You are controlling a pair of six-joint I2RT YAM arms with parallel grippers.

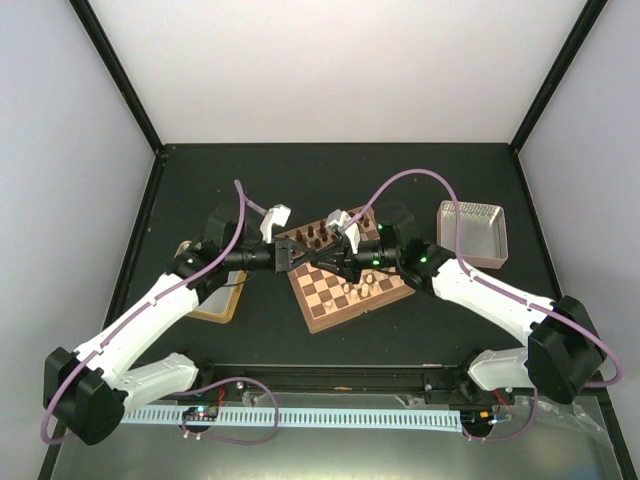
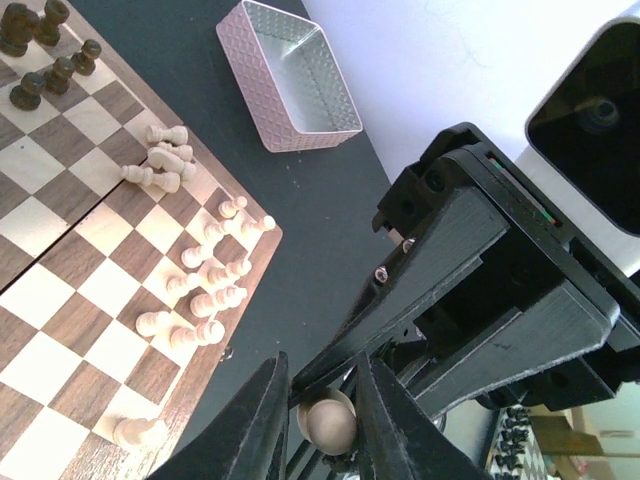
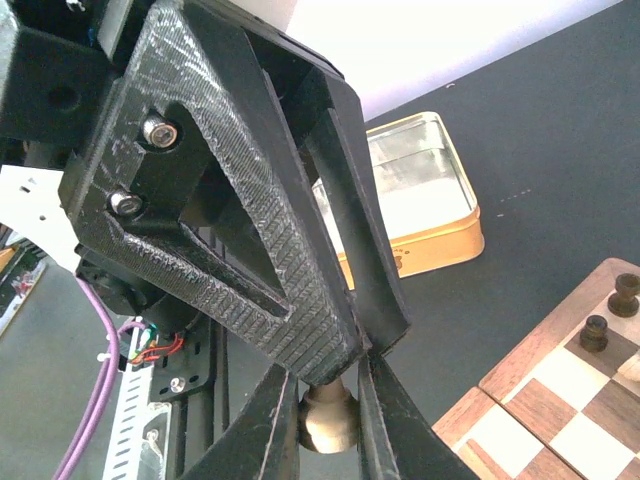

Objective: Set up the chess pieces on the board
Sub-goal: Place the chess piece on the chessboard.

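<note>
Over the board [image 1: 322, 310], my two grippers meet tip to tip on one cream chess piece [image 2: 328, 425]. My right gripper [image 3: 328, 388] is shut on the piece's base [image 3: 328, 422]. My left gripper [image 2: 320, 372] is closing round the piece's rounded head, with the right gripper's fingers [image 2: 350, 345] just behind. Several cream chess pieces [image 2: 205, 290] lie tipped over along one edge of the board [image 2: 60, 300]. Dark chessmen [image 2: 45, 50] stand at the far side. From above, the held piece is hidden between the left gripper [image 1: 303, 260] and the right gripper [image 1: 333, 262].
A silver metal tray [image 1: 472, 232] sits right of the board; it also shows as the patterned tray [image 2: 290, 75]. A gold-sided tin [image 3: 420, 210] lies left of the board, partly under my left arm [image 1: 215, 300]. Dark chessmen [image 3: 610, 315] stand on the board corner [image 3: 560, 410].
</note>
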